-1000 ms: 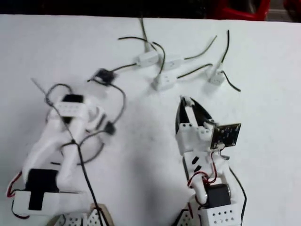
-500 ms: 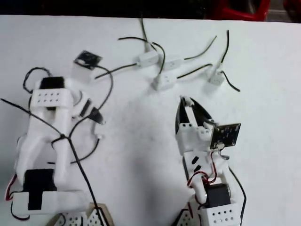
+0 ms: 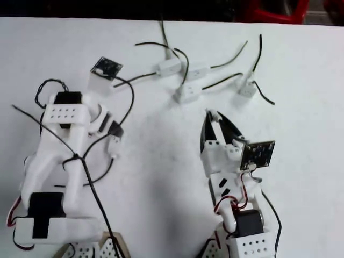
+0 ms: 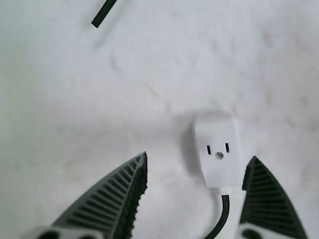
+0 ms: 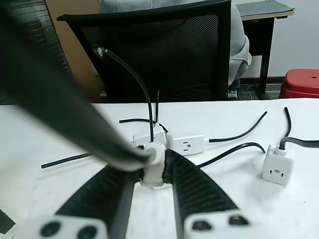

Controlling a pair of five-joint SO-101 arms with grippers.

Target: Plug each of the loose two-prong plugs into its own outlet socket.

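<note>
At the left of the table (image 3: 301, 161), the left gripper (image 4: 199, 157) hangs over a white outlet socket (image 4: 217, 149), its jaws spread wide with nothing held. The socket lies face up between the fingers but off centre, just beside one of them, and its black cord runs back under the wrist. A squeeze from here would probably meet one side first and skid or twist the socket rather than seat it. The cord could also catch under a finger.

Toward the middle, the near outlet (image 3: 188, 93) lies loose just beyond the right gripper (image 3: 214, 115). That gripper is clamped at its tips on a small white piece, most likely a two-prong plug (image 5: 152, 172). Its prongs are hidden, so I cannot tell how they are turned. With nothing bracing the near outlet, a push even slightly off line would likely shove it across the table instead of entering the slots. A hold so close to the tips may also let the plug pivot.

Farthest right, the far outlet (image 3: 246, 89) lies apart, its front slots empty but a plug already in its top face.
</note>
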